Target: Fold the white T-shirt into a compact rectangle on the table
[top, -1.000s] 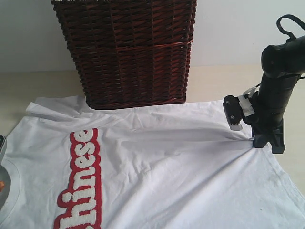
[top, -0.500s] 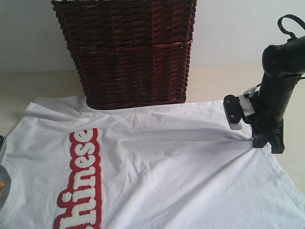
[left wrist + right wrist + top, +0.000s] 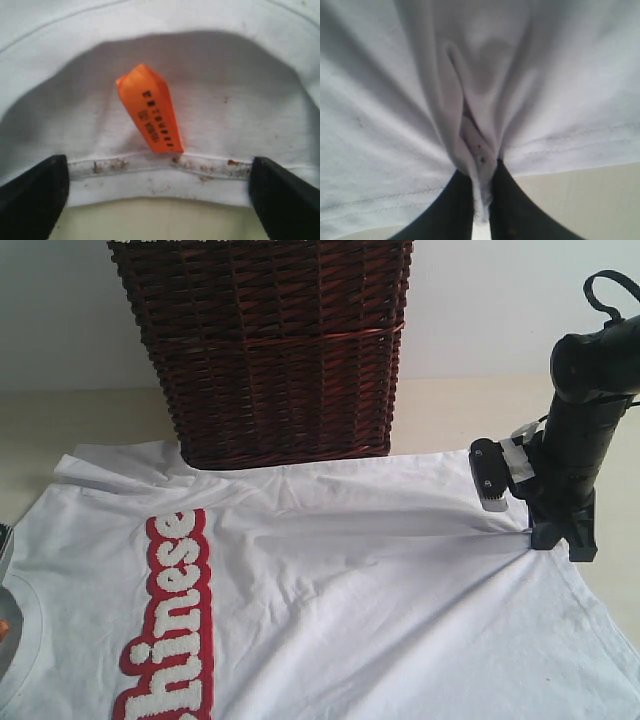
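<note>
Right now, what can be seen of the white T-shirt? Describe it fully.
The white T-shirt is soft, thin cotton-looking fabric, spread front up on the table, wrinkled. Fuzzy white lettering edged in red runs sideways across it. Its far edge meets the foot of the wicker basket. The right gripper is shut on a bunched fold at the stitched hem, creases fanning from it. The open left gripper straddles the collar, which has brownish specks and an orange label inside.
</note>
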You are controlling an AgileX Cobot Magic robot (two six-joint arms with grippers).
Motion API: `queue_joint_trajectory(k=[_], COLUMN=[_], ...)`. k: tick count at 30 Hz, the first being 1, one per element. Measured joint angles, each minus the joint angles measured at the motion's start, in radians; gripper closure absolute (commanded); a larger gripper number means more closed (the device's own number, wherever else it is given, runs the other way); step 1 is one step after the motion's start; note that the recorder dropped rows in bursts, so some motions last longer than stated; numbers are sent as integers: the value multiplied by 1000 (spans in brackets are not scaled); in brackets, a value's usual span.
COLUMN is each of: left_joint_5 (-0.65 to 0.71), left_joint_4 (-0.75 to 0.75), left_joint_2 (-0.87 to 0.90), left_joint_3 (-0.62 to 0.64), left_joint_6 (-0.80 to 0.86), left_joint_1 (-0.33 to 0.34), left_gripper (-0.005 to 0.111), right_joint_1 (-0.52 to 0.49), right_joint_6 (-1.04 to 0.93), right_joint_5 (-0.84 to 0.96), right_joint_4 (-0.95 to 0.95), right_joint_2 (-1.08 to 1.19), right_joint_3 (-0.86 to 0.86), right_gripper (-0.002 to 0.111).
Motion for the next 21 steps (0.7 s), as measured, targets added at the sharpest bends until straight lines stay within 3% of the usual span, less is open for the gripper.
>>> queue_joint_trajectory(k=[6,8,15,16,21], left_joint_5=[0,0,-16,-24,-59], left_joint_4=[0,0,34,34,45], left_joint_2=[0,0,7,10,14], left_joint_3=[0,0,2,4,4], left_joint_6=[0,0,12,12,8], left_joint_1=[0,0,0,0,0], left_gripper=[17,29,100,106,107], right_joint_1=[0,0,0,0,0], right_joint_6=[0,0,0,2,20], right_joint_5=[0,0,0,0,0], right_joint_4=[0,0,0,0,-2], right_joint_2=[0,0,2,2,2], right_joint_3=[0,0,0,0,0], right_gripper=[108,108,108,108,108])
